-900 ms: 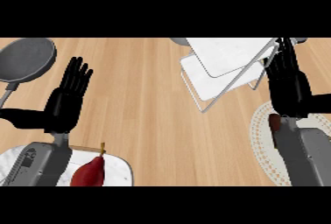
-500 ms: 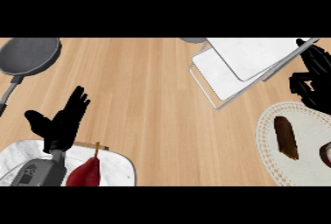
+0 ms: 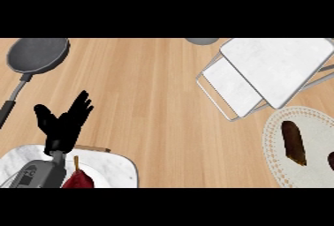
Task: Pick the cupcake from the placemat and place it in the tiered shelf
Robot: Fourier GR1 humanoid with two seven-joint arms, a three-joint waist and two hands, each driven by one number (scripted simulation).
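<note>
- Head view: the left hand stands at the lower left with fingers straight and spread, holding nothing; it rests above a white marble plate carrying a dark red item.
- The right hand does not show in this view.
- The placemat lies at the right edge, just below the tiered shelf.
- A long dark brown object sits on the placemat; it is not the cupcake, which is the round dark thing cut off at the right edge of the picture.
- Step in hand, as judged: approach and grasp on the placemat.
- Recommended method: bring the right hand down over the round cupcake at the right edge, curl the fingers around its sides, lift clear of the mat, then carry it to a shelf tier.
- A grey frying pan lies at the upper left, well apart from the work area.
</note>
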